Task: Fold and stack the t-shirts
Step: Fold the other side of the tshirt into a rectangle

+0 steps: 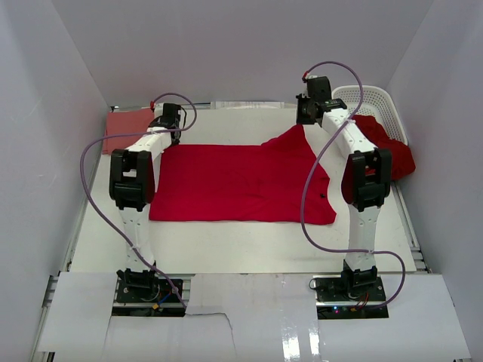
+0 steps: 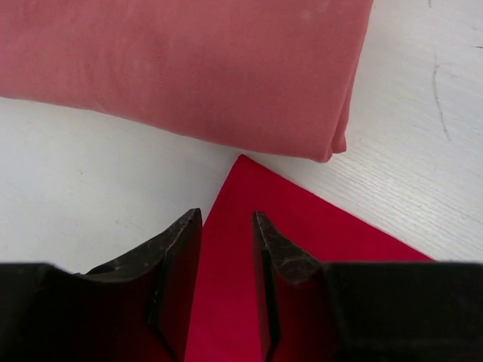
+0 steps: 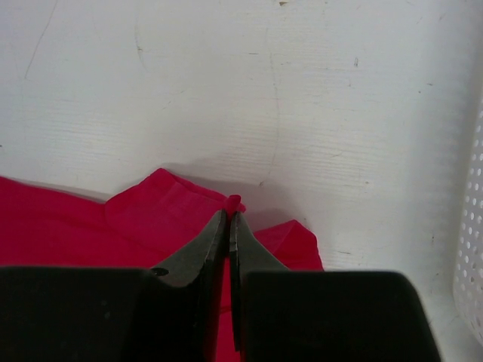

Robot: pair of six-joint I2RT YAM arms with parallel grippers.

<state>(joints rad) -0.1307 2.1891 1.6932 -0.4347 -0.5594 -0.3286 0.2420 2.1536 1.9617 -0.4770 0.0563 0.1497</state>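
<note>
A crimson t-shirt (image 1: pixel 241 181) lies spread across the middle of the table. Its far right part is pulled up into a peak, and my right gripper (image 1: pixel 303 121) (image 3: pixel 229 213) is shut on that peak, with a nub of red cloth showing past the tips. My left gripper (image 1: pixel 172 134) (image 2: pixel 226 215) hovers over the shirt's far left corner (image 2: pixel 302 226). Its jaws stand apart, with the cloth lying flat below them. Just beyond that corner rests a folded salmon-pink t-shirt (image 1: pixel 128 124) (image 2: pixel 189 68). More crimson t-shirts (image 1: pixel 392 151) spill from the basket.
A white lattice basket (image 1: pixel 370 98) (image 3: pixel 472 249) stands at the back right corner, close to my right gripper. White walls close in the table at the back and both sides. Purple cables loop from both arms over the table.
</note>
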